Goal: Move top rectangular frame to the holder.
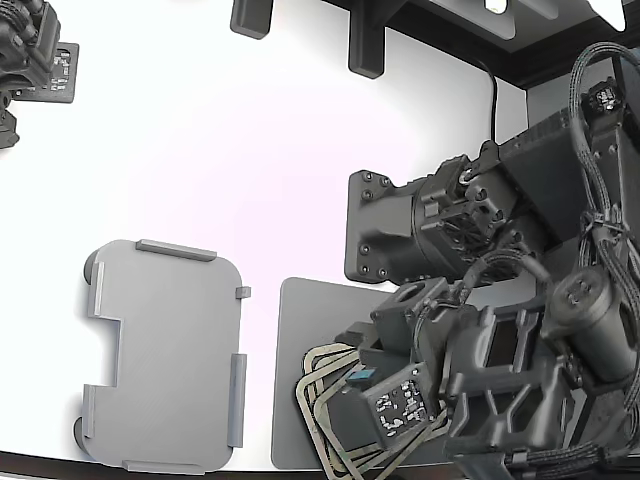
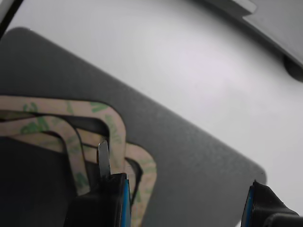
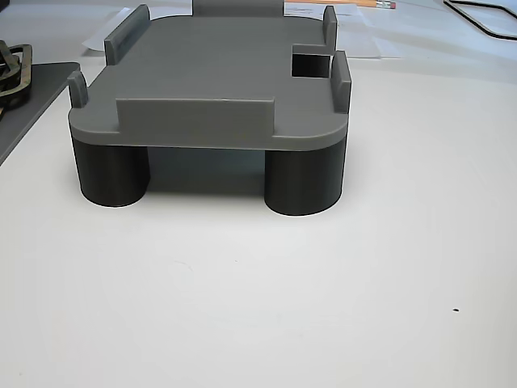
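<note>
up close, top rectangular frame (image 2: 71, 109) — thin, beige with green mottling, rounded corners — end effector (image 2: 182, 198) spread wide, one fingertip (image 2: 103, 158) touching it

Stacked on the flat pad (image 1: 300, 350) at the exterior view's right: the top rectangular frame (image 2: 71, 106) over the other frames (image 2: 147, 172). Well apart on the bench (image 1: 250, 150), at that view's left: the holder (image 1: 165, 355). Low over the stack: the tool (image 2: 184, 198).
</note>
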{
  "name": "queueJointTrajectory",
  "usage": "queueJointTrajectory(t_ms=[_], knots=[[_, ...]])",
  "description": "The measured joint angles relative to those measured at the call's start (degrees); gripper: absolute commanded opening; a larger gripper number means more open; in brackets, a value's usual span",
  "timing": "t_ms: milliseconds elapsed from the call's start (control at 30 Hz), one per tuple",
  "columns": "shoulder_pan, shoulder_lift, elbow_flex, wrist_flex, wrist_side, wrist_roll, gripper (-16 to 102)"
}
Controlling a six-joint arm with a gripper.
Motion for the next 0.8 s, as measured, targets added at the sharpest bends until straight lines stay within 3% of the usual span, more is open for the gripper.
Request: queueJointTrajectory(t_ms=[233, 800], knots=[[3.78, -4.57, -2.46, 1.85, -4.22, 3.96, 100], [10.72, -7.03, 1.93, -0.88, -5.62, 9.93, 100]])
